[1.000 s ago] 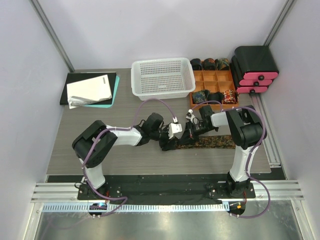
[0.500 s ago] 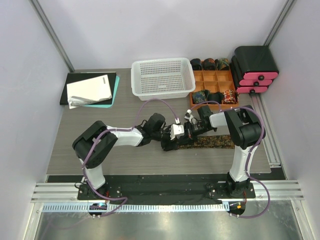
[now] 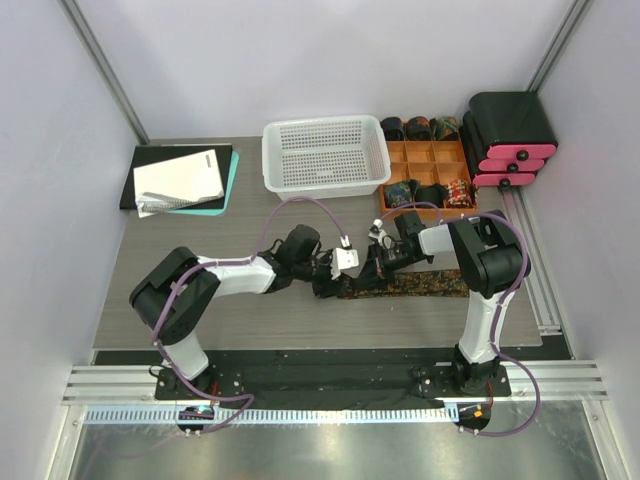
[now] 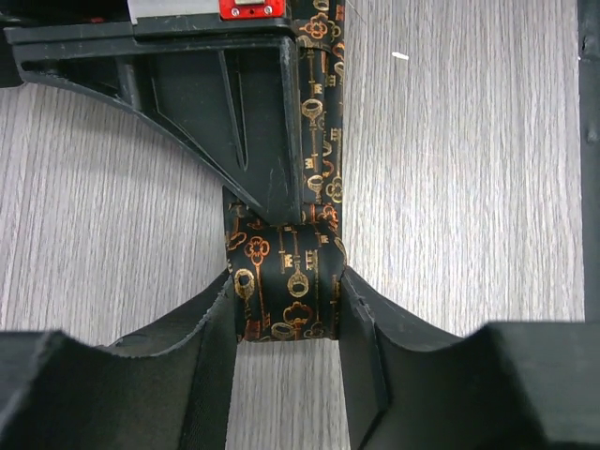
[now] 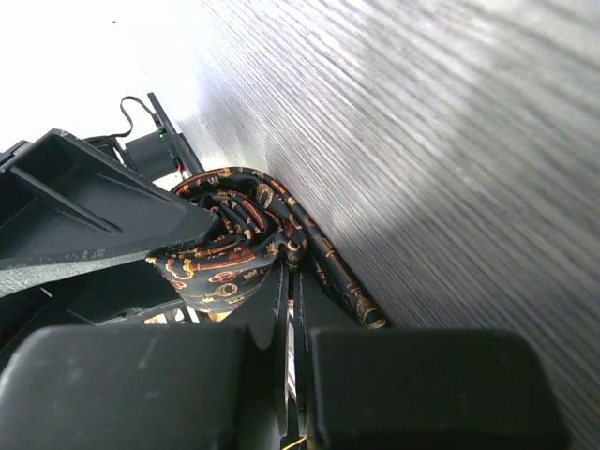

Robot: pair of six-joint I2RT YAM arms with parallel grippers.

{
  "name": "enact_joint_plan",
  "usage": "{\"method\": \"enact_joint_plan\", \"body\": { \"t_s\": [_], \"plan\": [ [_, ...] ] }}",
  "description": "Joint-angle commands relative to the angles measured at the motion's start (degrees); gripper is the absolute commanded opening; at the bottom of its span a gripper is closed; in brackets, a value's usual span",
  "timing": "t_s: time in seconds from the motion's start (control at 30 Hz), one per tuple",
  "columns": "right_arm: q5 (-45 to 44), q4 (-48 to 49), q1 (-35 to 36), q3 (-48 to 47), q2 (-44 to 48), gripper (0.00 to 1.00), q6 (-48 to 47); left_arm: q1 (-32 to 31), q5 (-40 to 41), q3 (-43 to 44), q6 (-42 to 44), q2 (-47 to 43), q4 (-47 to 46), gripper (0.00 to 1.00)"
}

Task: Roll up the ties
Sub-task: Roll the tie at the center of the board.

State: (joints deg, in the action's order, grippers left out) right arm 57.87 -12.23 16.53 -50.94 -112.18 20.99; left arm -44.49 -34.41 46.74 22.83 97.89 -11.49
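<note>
The tie (image 3: 420,284) lies flat on the table (image 3: 260,325), at about 5 o'clock from the white basket (image 3: 325,183), running from 9 to 3 o'clock; its 9 o'clock end is wound into a small roll (image 4: 286,291). The left gripper (image 4: 286,314) clamps that roll from both sides; the right gripper (image 5: 289,286) sits just beside it, fingers pressed together, though I cannot tell whether cloth is caught. The fabric looks light, soft and slick, likely to spring loose; hold it firmly across the roll's flanks, not by the loose tail.
</note>
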Motion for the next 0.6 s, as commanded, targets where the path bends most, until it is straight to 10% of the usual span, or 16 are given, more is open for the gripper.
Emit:
{"method": "enact_joint_plan", "body": {
  "t_s": [0.0, 0.57],
  "plan": [
    [-9.9, 1.3, 0.5, 0.3, -2.6, 0.01, -2.4, -0.7, -2.8, 3.3, -0.9, 0.6, -0.6, 0.41],
    [-8.4, -0.5, 1.3, -0.3, 1.6, 0.06, -1.7, -5.4, 3.6, 4.9, -2.2, 10.2, 2.0, 0.33]
  ]
}}
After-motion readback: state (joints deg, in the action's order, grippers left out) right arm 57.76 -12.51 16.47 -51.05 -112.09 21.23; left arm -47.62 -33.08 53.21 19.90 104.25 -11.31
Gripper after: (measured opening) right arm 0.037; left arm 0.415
